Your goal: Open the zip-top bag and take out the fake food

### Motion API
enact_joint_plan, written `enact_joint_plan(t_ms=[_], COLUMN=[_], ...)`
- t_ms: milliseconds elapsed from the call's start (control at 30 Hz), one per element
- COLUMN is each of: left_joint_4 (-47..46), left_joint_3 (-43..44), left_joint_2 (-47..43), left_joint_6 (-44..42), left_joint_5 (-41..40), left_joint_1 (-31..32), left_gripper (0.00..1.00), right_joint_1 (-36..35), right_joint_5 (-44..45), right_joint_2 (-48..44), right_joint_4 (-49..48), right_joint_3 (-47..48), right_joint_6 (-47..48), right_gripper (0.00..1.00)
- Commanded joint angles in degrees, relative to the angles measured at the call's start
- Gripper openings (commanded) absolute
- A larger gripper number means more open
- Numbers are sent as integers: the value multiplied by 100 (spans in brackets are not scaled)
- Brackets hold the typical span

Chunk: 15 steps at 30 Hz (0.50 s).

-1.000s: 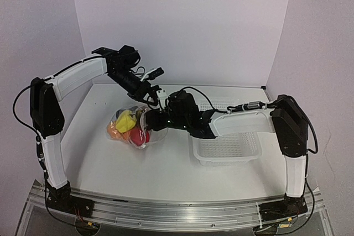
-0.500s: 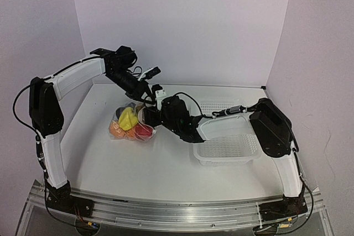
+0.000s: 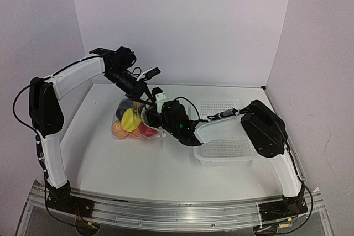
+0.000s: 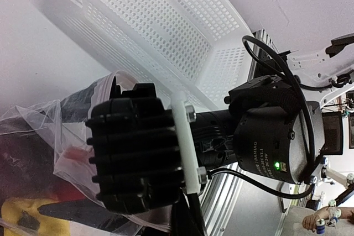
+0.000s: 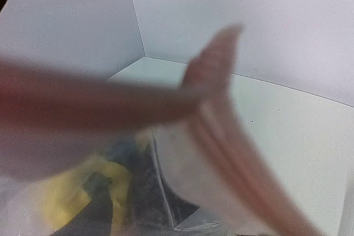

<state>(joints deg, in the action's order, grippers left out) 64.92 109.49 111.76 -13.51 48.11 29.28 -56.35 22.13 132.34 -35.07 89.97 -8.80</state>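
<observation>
The zip-top bag (image 3: 138,131) lies on the table (image 3: 138,164) left of centre in the overhead view, near the white mesh basket (image 3: 227,147) at centre right. The fake food (image 3: 131,120), in yellow, orange, red and dark pieces, is inside it. The left gripper (image 3: 145,98) reaches in from the upper left with its jaws together on the bag's upper edge. The right gripper (image 3: 157,115) sits at the bag's right-hand mouth, but its wrist view shows only blurred film and a reddish zip strip (image 5: 215,114), so its jaw state cannot be told.
</observation>
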Motion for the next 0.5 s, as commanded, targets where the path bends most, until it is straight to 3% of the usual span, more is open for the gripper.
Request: enact_joint_plan(t_ms=[0, 133, 300, 467], left_joint_4=[-28, -242, -459, -520], left_joint_3=[128, -11, 29, 34], left_joint_2=[-457, -440, -440, -474], left_joint_6=[20, 110, 229, 283], left_joint_5=[1146, 1228, 1299, 1250], left_joint_1=[175, 176, 175, 119], left_gripper=[0, 0, 0, 0], right_joint_1=[209, 212, 214, 264], right_joint_5=[93, -312, -274, -165], right_joint_2=[376, 475, 573, 455], right_joint_4=[394, 342, 310, 284], right_joint_3=[39, 229, 314, 54], right_joint_6=[26, 117, 85, -19], right_gripper=[71, 67, 43, 28])
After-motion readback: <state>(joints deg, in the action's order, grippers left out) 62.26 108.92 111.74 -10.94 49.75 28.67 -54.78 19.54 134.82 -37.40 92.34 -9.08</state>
